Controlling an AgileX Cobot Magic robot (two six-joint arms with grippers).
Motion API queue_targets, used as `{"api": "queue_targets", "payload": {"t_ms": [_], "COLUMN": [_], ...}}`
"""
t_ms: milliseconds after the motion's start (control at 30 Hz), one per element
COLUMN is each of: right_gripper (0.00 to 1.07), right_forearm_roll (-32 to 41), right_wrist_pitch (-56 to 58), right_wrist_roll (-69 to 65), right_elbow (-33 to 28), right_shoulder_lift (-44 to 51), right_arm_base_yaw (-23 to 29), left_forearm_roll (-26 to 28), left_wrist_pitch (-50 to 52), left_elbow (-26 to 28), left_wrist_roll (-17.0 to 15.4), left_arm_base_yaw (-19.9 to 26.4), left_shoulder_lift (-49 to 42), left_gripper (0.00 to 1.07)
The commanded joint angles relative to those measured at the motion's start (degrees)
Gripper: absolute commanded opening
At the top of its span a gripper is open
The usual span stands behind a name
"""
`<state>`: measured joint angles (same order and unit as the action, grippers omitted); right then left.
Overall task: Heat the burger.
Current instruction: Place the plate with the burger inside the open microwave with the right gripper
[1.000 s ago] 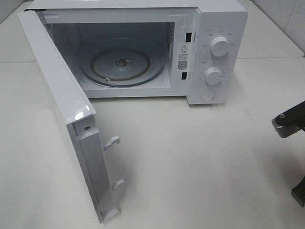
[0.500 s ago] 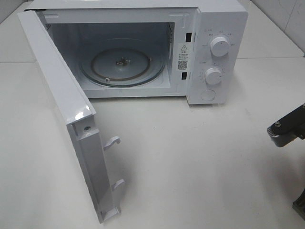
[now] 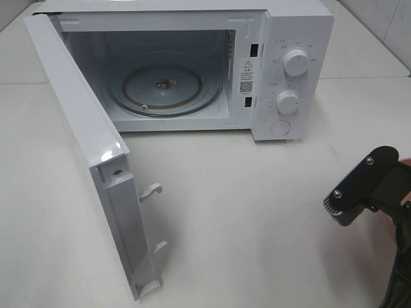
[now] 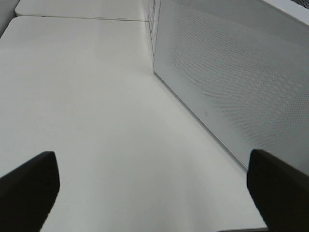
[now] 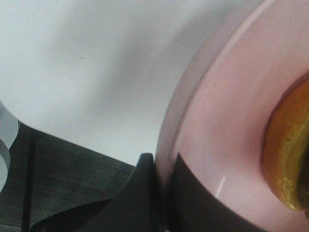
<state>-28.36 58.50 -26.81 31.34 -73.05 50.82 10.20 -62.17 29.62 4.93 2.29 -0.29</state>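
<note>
The burger (image 5: 289,154) shows only in the right wrist view, as the orange-brown edge of its bun on a pink round plate (image 5: 217,125). My right gripper (image 5: 161,169) is shut on the plate's rim, with one dark finger (image 5: 140,193) under it. In the exterior view the right gripper (image 3: 359,191) is at the right edge, above the table in front of and to the right of the microwave (image 3: 292,70); the burger is out of that view. My left gripper (image 4: 154,193) is open and empty beside the outer face of the microwave door (image 4: 231,82).
The white microwave stands at the back with its door (image 3: 83,141) swung wide open to the left, reaching the table's front. The glass turntable (image 3: 164,86) inside is bare. Two knobs (image 3: 295,62) are on the right panel. The white table (image 3: 257,218) lies in front.
My right gripper has moved left and down into the exterior view, further over the table. The microwave and its door have not moved.
</note>
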Motion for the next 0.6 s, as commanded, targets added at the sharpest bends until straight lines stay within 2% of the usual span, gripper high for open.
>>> {"api": "queue_targets", "payload": {"t_ms": [33,67,267,600], "right_gripper": [0.01,0.01,0.01,0.02], "right_forearm_roll": [-3.09,-3.21,-5.04,-6.99], "right_wrist_pitch": [2.29,2.29,2.29,1.43], "right_wrist_roll": [-0.23,-0.23,-0.17,3.04], "right_elbow": [-0.17,-0.17,-0.17,-0.17], "right_shoulder_lift": [0.57,0.57,0.57,0.57], "right_arm_base_yaw": [2.75,4.53,7.51,8.02], "left_forearm_roll": [0.46,0.46,0.46,0.46], "left_wrist_pitch": [0.86,0.86,0.86,0.86], "left_elbow": [-0.06,-0.06,-0.06,-0.06], "left_wrist_roll": [-0.29,-0.29,-0.29,-0.29], "left_arm_base_yaw": [-0.29,-0.29,-0.29,-0.29], "left_shoulder_lift": [-0.97,-0.97,-0.97,-0.97], "left_gripper": [0.98,0.98,0.98,0.98]}}
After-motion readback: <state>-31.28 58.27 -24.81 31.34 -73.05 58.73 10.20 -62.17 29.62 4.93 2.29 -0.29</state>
